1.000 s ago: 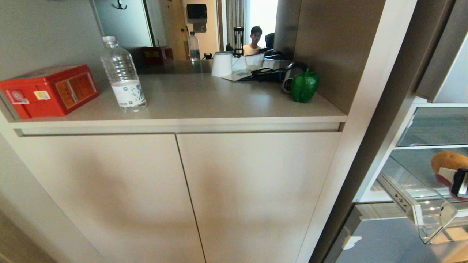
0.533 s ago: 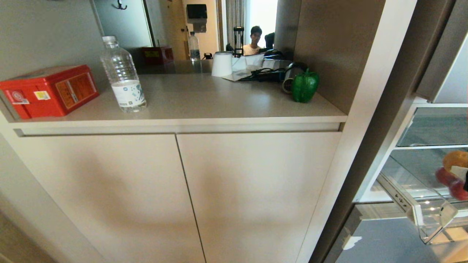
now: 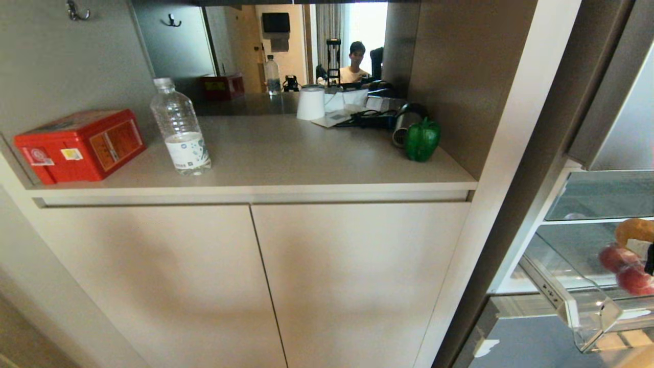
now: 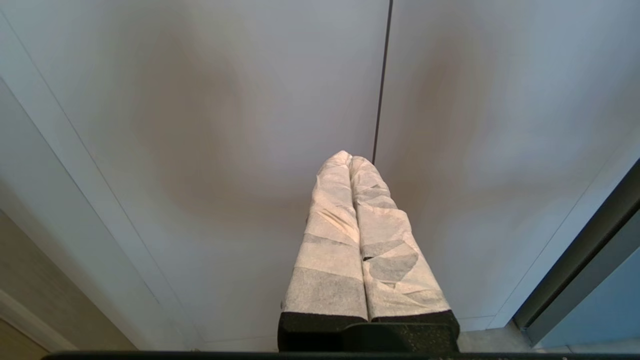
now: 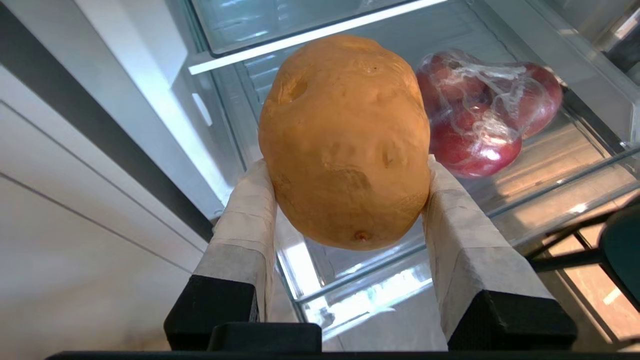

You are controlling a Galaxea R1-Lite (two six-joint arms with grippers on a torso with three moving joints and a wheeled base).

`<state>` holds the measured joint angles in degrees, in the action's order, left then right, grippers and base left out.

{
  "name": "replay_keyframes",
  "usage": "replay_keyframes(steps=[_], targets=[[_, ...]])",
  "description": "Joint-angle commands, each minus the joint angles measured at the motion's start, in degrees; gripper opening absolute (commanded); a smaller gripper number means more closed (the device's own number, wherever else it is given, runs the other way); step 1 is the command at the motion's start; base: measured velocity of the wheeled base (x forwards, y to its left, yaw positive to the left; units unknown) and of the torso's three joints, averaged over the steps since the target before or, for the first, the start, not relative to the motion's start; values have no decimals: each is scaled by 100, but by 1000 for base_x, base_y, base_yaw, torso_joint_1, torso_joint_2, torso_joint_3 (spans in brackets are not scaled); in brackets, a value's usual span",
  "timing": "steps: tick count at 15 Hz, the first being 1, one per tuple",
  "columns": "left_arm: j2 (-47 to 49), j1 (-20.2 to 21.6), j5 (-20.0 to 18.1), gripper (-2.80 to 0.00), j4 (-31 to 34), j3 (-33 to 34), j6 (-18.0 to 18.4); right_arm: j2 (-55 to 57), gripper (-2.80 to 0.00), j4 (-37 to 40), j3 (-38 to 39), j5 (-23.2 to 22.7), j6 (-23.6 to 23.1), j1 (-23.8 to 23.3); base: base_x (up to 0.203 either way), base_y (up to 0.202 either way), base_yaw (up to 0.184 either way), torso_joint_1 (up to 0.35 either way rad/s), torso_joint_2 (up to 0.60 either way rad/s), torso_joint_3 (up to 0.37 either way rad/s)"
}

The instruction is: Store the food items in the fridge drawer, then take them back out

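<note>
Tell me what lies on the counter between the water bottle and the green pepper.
In the head view the counter between the water bottle and the green pepper is bare; the white cup and cables sit further back.

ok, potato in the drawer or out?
Out. The right pincer holds the potato above the open drawer, clear of its floor; wrapped red items lie inside.

Potato (image 5: 345, 140): matt tan skin, dimpled, slightly rough. Right tool (image 5: 350, 200) fingers (image 5: 465, 250) wrapped in matt whitish tape, creased; black bases. Left tool (image 4: 350, 157) same tape, wrinkled. Fridge drawer (image 3: 587, 312): clear glossy plastic, whitish rim. Red fruit (image 5: 480, 120) under shiny cling film. Bell pepper (image 3: 422, 139): glossy green. Tabletop (image 3: 306, 158): smooth beige satin. Bottle (image 3: 180, 128): clear ribbed plastic. Red box (image 3: 82, 145): glossy.
</note>
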<state>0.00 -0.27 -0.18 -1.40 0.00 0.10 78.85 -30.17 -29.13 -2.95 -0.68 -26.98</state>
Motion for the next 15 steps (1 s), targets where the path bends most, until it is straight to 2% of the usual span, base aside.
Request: replay_keyframes(steps=[1, 15], targets=[[0, 0, 1, -280, 0, 62, -1, 102, -280, -15, 36, -4, 3, 0, 0, 0, 0, 135, -325, -178], [0, 0, 1, -280, 0, 62, -1, 1400, -280, -358, 146, -4, -2, -235, 0, 0, 0, 141, -312, -174]])
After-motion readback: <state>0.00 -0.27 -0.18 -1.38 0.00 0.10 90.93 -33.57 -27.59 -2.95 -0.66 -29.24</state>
